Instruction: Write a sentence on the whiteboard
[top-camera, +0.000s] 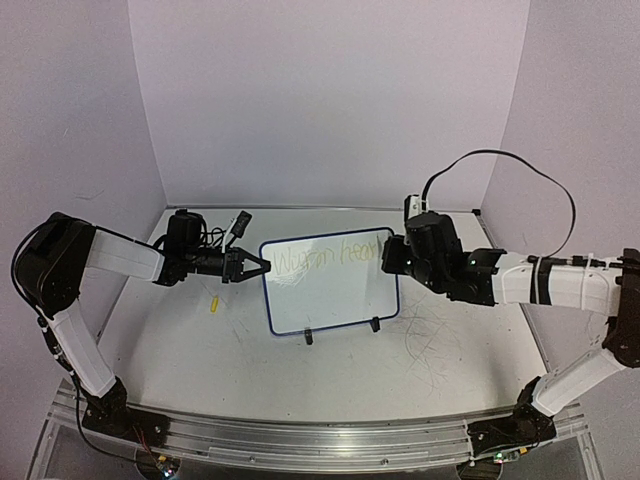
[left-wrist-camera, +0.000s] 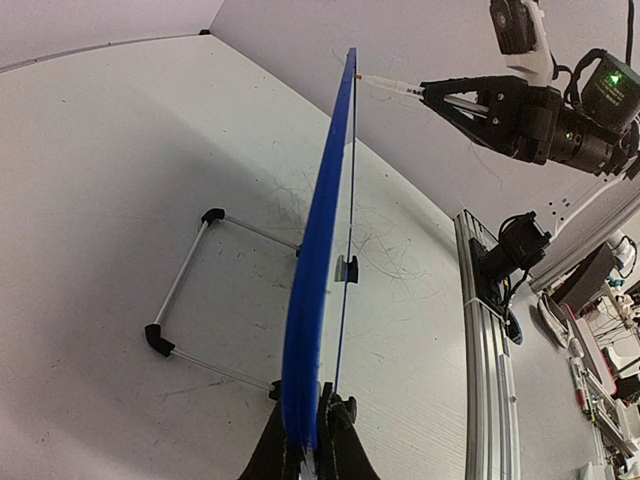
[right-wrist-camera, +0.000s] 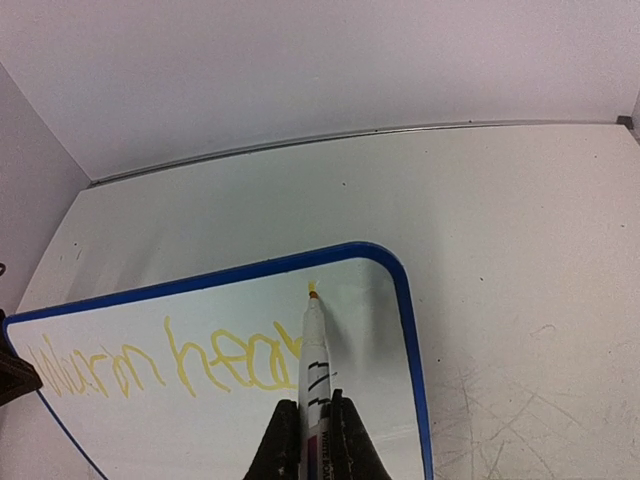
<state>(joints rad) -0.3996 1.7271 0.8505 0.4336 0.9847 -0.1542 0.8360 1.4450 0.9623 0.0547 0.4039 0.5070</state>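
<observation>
Yellow-tipped marker (right-wrist-camera: 314, 345) in right gripper (right-wrist-camera: 313, 418) touches whiteboard (right-wrist-camera: 372, 345).

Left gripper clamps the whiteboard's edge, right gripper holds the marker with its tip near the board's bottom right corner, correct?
No. The right wrist view shows the marker tip near the top right corner of the whiteboard. The left gripper clamps the edge; the right gripper holds the marker.
</observation>
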